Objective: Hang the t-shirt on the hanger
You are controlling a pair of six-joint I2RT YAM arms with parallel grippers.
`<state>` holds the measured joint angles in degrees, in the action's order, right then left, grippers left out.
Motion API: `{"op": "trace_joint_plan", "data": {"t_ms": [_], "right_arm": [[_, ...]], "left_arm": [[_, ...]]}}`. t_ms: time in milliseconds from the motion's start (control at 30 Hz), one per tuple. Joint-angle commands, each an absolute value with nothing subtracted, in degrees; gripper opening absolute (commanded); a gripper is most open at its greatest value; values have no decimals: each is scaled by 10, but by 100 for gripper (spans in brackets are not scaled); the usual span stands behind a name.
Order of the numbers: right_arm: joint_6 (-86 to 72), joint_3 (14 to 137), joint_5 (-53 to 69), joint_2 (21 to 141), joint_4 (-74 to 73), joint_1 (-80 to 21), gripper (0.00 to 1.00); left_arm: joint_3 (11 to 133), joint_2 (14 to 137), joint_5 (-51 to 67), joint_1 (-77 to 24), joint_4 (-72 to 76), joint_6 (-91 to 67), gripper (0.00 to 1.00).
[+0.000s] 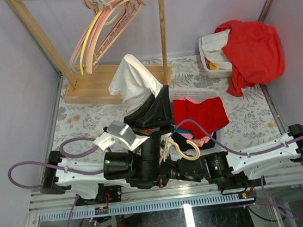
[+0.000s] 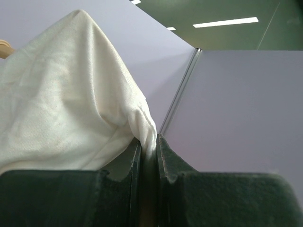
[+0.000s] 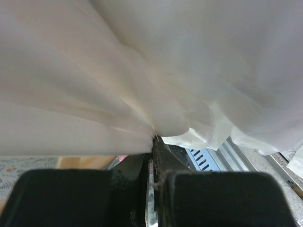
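White t-shirt (image 1: 132,83) hangs bunched, long axis rising toward the rack (image 1: 162,30); left end effector (image 2: 148,151) and right end effector (image 3: 154,144) both pinch its fabric.

The t-shirt (image 1: 131,82) is off-white, soft and creased. It stands bunched in a tall peak above the left gripper (image 2: 149,144), whose closed fingers pinch a fold of its edge. The right gripper (image 3: 154,142) clamps another gather, and the cloth spreads overhead from there. The hanger (image 1: 184,154) is thin, pale peach and partly inside the t-shirt. It sits between the two grippers, seemingly tilted.
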<state>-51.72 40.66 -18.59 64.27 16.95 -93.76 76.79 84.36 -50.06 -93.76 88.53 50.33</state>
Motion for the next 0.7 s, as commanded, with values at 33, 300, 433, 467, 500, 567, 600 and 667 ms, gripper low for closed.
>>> {"op": "trace_joint_plan", "data": {"t_ms": [33, 300, 433, 467, 500, 567, 600, 667], "right_arm": [[-505, 376, -140, 669, 148, -957, 0], [-494, 314, -135, 653, 263, -958, 0], [-488, 271, -114, 648, 338, -957, 0], [-487, 264, -111, 646, 345, -957, 0], [-484, 260, -104, 646, 354, -957, 0], [-479, 256, -90, 648, 368, -957, 0], [-480, 254, -85, 650, 372, -957, 0], [-482, 243, -76, 655, 387, -957, 0]], "left_arm": [[780, 808, -430, -936, 922, 464, 0], [748, 778, -426, -926, 922, 388, 0], [724, 756, -425, -919, 922, 340, 0], [718, 752, -424, -918, 922, 332, 0], [714, 747, -423, -917, 922, 329, 0], [701, 737, -421, -906, 922, 291, 0], [694, 731, -420, -902, 921, 274, 0], [683, 720, -417, -898, 921, 247, 0]]}}
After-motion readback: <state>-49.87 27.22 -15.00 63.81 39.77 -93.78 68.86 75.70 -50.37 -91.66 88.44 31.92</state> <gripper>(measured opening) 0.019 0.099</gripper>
